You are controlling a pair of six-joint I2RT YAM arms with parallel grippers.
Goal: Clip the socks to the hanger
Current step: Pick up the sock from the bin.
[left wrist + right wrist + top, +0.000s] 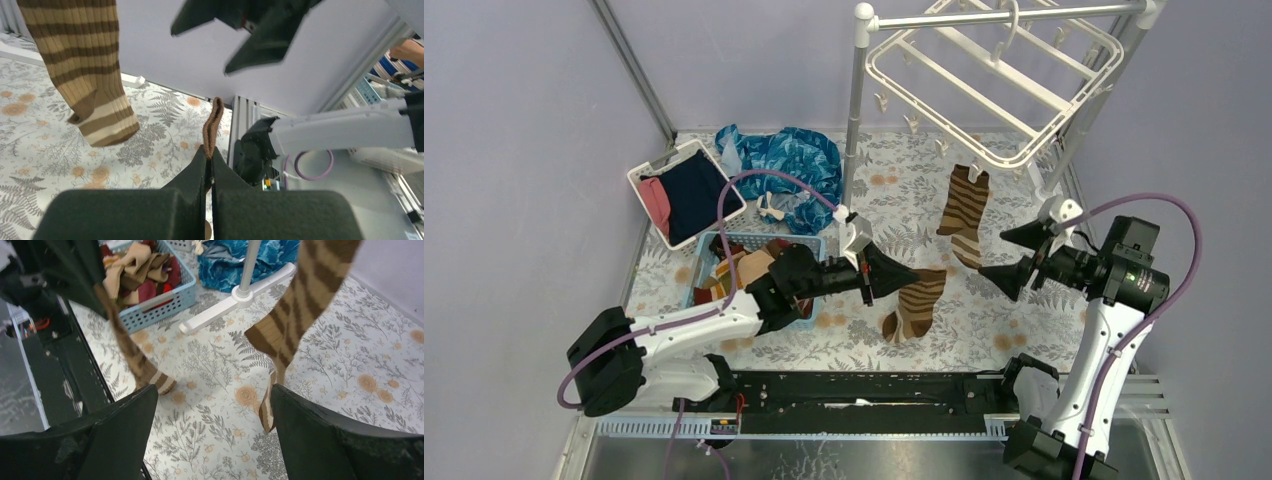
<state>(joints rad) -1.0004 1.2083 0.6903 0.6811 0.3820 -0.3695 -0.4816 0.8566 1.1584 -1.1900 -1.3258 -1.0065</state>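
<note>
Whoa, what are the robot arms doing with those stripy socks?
They are hanging socks up. One brown-and-tan striped sock already dangles from a clip on the white plastic hanger frame. The left gripper is shut on a second striped sock, holding it above the flowery table. The right gripper is open and empty, facing that sock. More socks wait in the light blue plastic basket.

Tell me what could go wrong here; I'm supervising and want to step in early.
The left gripper pinches only a thin edge of the held sock, so it may slip free. The open right gripper hovers close to the hung sock; a bump could pull it off the hanger.
</note>
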